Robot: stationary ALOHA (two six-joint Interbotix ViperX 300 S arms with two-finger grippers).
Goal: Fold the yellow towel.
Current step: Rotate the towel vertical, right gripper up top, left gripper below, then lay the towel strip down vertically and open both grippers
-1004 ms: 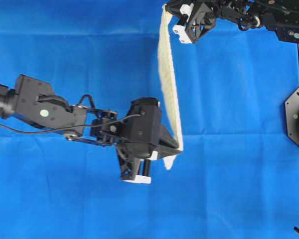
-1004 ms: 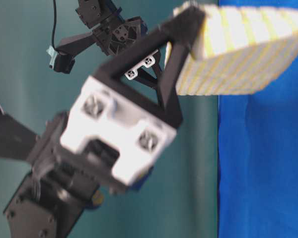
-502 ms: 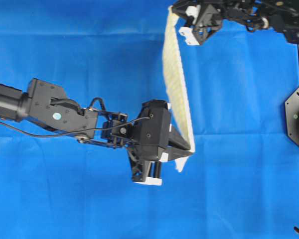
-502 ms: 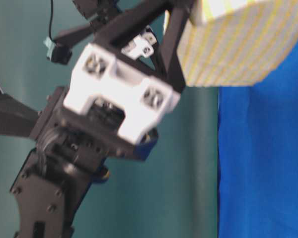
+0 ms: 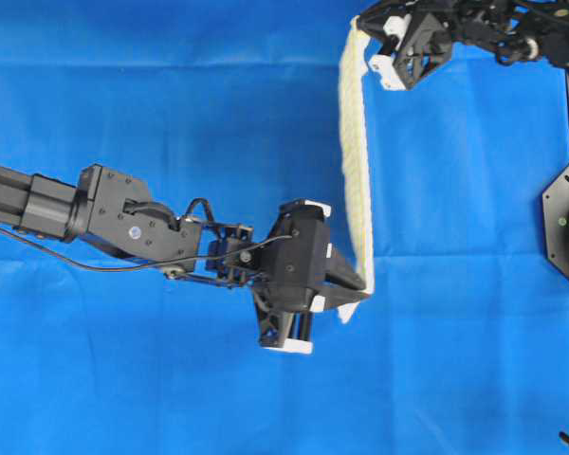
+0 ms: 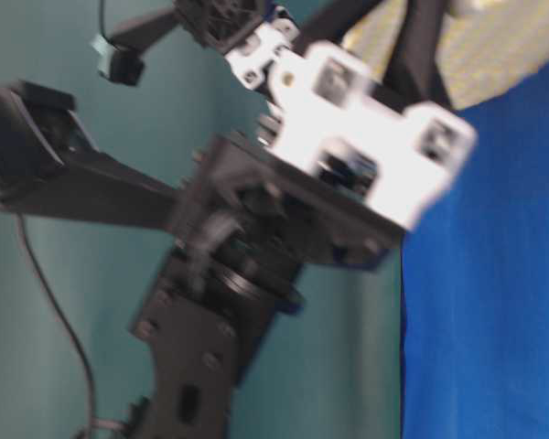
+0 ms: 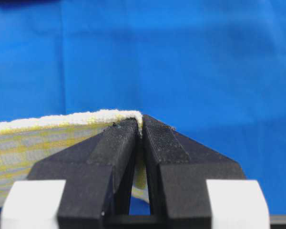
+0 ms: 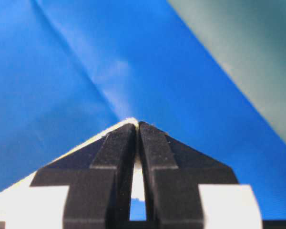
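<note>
Overhead exterior: blue cloth (image 5: 123, 95) covers the desk. Yellow towel (image 5: 357, 161) hangs taut above it, edge-on, strung between two arms. Left pincer (image 5: 360, 292) clamped on the near corner; right pincer (image 5: 365, 43) clamped on the far corner. Judgement: keep both ends level and the tension even, lay the free edge first. Since a second ago, both arms and the towel have shifted rightward.

Overhead downward; table-level sideways; wrist views close.
</note>
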